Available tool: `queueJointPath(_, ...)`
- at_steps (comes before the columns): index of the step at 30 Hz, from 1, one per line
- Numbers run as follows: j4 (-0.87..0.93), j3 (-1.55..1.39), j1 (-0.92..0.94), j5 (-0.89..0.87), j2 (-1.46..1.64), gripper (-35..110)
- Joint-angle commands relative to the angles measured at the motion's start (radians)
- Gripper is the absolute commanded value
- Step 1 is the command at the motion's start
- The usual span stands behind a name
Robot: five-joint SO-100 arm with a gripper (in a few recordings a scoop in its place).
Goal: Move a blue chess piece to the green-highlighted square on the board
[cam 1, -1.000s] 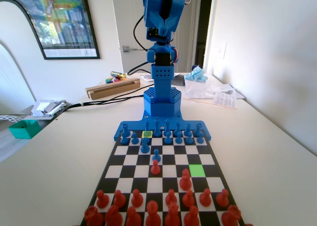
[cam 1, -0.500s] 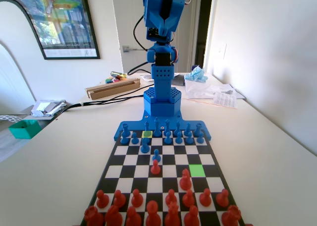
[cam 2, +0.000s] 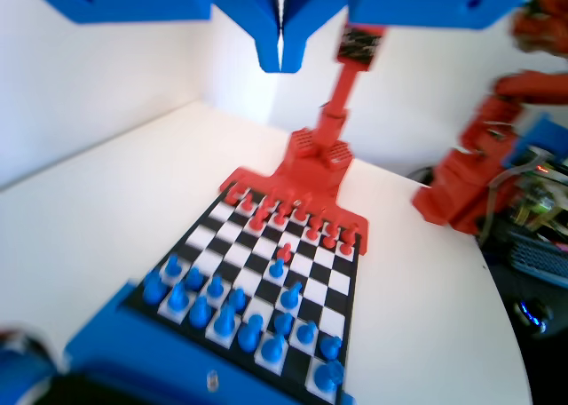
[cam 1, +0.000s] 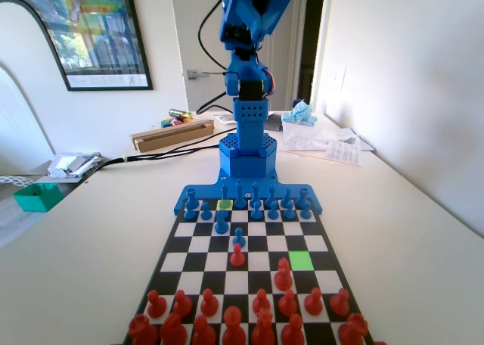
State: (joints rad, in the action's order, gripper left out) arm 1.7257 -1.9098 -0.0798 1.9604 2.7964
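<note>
Blue chess piece (cam 1: 239,239), fixed view: stands alone toward the middle of the board (cam 1: 330,263), just beyond a lone red piece (cam 1: 237,256) on the next square nearer the camera. Another blue piece (cam 1: 221,223) stands one row beyond and slightly left of it. Remaining blue pieces (cam 1: 257,207) crowd the two far rows against the blue rim (cam 1: 184,199). Green-highlighted square (cam 1: 301,260): right of centre, bare, with a red piece (cam 1: 283,274) just beside its near-left corner. Paler yellow-green square (cam 1: 224,205): far rows, left of centre, with a blue piece on it. Red pieces (cam 1: 233,324) fill the near rows. Between the two camps several middle squares lie free. Blue arm (cam 1: 248,73): upright on its base past the far edge, folded high over the table (cam 1: 91,239). Table margins left and right of the board are bare; clutter sits well beyond, at the far end.

Wrist view: gripper (cam 2: 280,45) hangs at the top edge, high above the board (cam 2: 343,291), its two jaws closed to a thin bright slit with nothing between them. Blue pieces (cam 2: 232,309) sit near, red pieces (cam 2: 297,217) far. Blue chess piece (cam 2: 277,267) stands mid-board, touching or just short of the lone red piece (cam 2: 285,251); blur hides which. White table (cam 2: 106,210) lies bare to the left of the board.
</note>
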Motion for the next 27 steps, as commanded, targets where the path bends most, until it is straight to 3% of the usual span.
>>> queueJointPath(1,0.115,0.14,-0.012,0.149,-0.13,1)
queueJointPath(11,0.095,0.178,0.077,0.454,-0.417,1)
queueJointPath(27,0.095,0.023,0.207,0.637,-0.683,1)
